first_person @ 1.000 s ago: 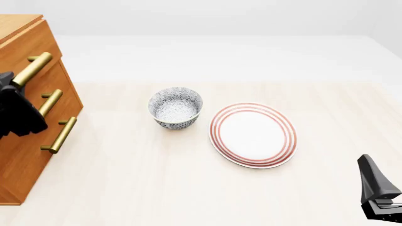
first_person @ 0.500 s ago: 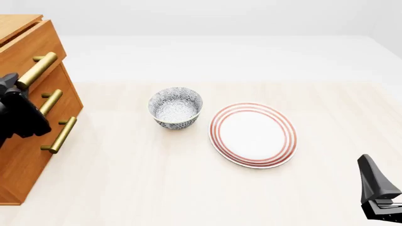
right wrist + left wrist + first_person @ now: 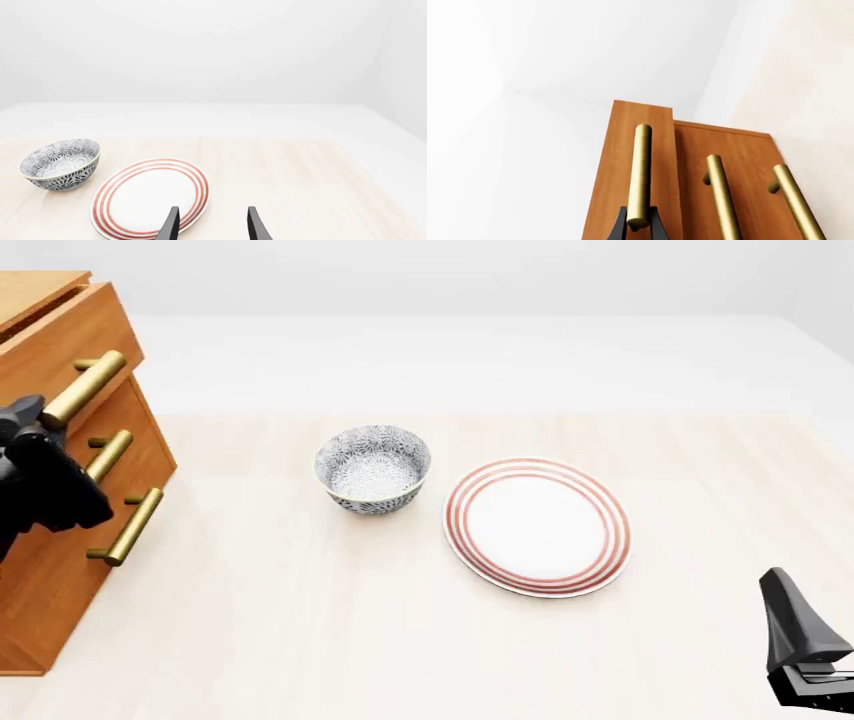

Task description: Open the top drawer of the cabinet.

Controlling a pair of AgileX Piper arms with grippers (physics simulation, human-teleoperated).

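Left gripper point(image 3: 639, 229) seemingly clasps one of three brass handles point(image 3: 641, 175).

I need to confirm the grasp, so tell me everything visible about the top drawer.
The top drawer is the uppermost of the cabinet's three: orange-brown, wood-look, pulled slightly proud of the two below. Its brass bar handle sits on two short posts. The left gripper straddles the bar's near end, black fingers either side.

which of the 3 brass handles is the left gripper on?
The top drawer's handle: the left gripper closes around its near end. That drawer front juts out past the two lower handles, which are untouched.
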